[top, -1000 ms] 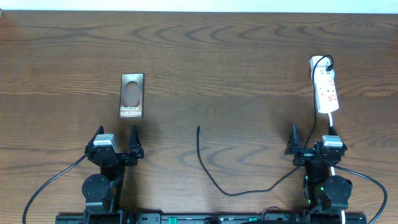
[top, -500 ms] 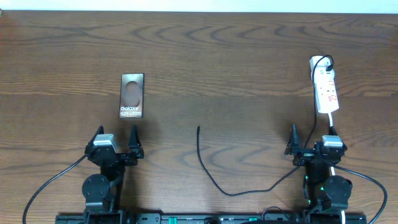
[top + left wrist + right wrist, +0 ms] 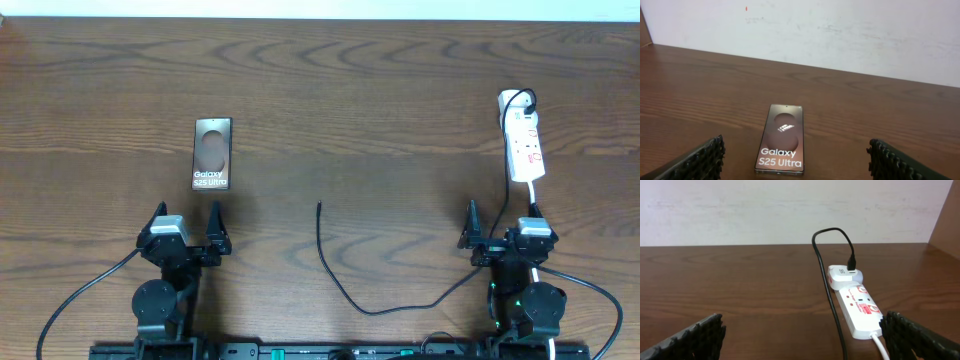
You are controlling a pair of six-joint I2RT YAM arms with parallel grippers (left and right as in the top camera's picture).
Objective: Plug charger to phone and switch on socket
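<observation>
One white adapter (image 3: pixel 844 277) plugged into socket (image 3: pixel 860 311).

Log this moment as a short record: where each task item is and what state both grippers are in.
phone: flat on table, ahead of left gripper
charger: tip lying mid-table, apart from phone
socket: ahead of right gripper, white adapter at its far end
grippers: both open, empty
progress: charger not yet in phone; switch state unclear
</observation>
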